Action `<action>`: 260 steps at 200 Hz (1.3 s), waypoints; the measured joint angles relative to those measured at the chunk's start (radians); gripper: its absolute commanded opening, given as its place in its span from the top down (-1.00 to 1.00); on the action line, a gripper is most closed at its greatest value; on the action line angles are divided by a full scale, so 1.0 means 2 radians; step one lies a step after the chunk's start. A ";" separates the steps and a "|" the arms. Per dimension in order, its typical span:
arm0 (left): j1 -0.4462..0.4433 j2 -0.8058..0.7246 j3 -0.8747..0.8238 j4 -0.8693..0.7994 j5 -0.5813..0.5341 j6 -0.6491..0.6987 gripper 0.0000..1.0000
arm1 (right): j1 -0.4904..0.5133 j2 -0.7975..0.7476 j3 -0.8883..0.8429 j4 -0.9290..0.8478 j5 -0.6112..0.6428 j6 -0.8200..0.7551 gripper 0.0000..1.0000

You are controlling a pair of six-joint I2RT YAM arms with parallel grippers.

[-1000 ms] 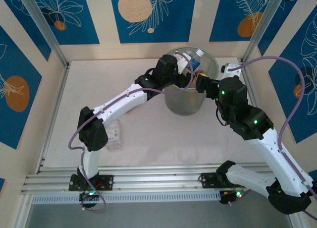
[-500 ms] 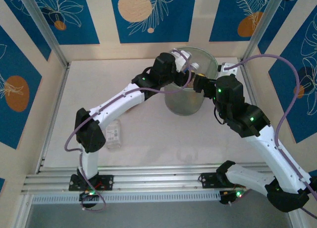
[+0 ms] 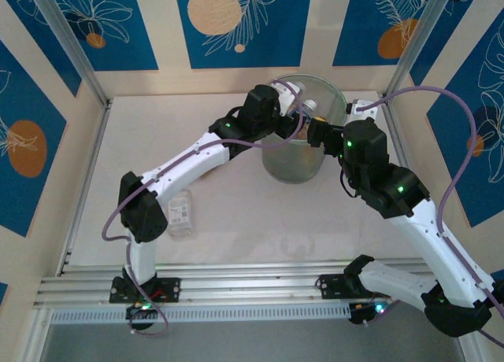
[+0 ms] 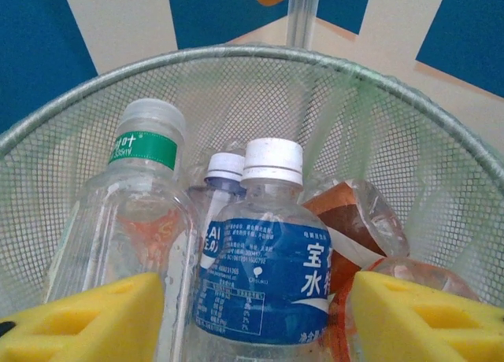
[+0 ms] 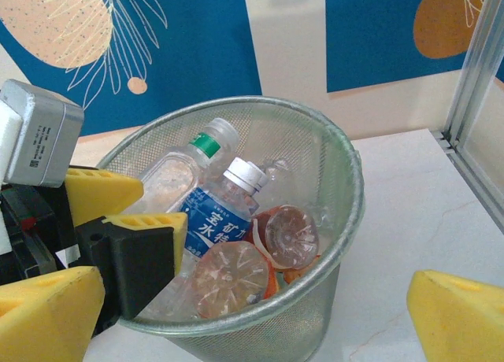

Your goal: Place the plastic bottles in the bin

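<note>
While your left hand [image 4: 257, 299] hangs over the bin [image 4: 441, 118], its yellow pads [image 4: 87, 319] stand partly apart on either side of the blue-labelled bottle [image 4: 266, 236]. A sliver of space shows on each side, so as far as you can see it grips nothing. That bottle stands nearly upright inside the bin, its long axis close to vertical with a slight lean, white cap up and base sunk among the others. Just beside it, on the left of your left wrist view, leans the green-banded bottle [image 4: 138, 197]; it is clear, also cap up, and its axis runs roughly parallel. From your right wrist view both caps point up and toward the far rim, while two amber bottles [image 5: 232, 279] lie lower on the near side with their round ends facing upward. Your right hand [image 5: 256, 299] is spread wide, holding nothing, just beside the bin's wall. From above, the bin sits toward the far side of the desk [image 3: 236, 236]. Two bottles lie on the desk: one is mostly hidden under your left arm, the other lies flat, well apart from the bin and beside your left arm's elbow, its long axis running roughly near to far; you cannot tell which end carries the cap
</note>
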 measured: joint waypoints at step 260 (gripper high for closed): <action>0.279 -0.481 -0.490 -0.229 -0.073 -0.234 -0.99 | 0.107 0.124 0.074 -0.031 -0.096 0.015 -0.99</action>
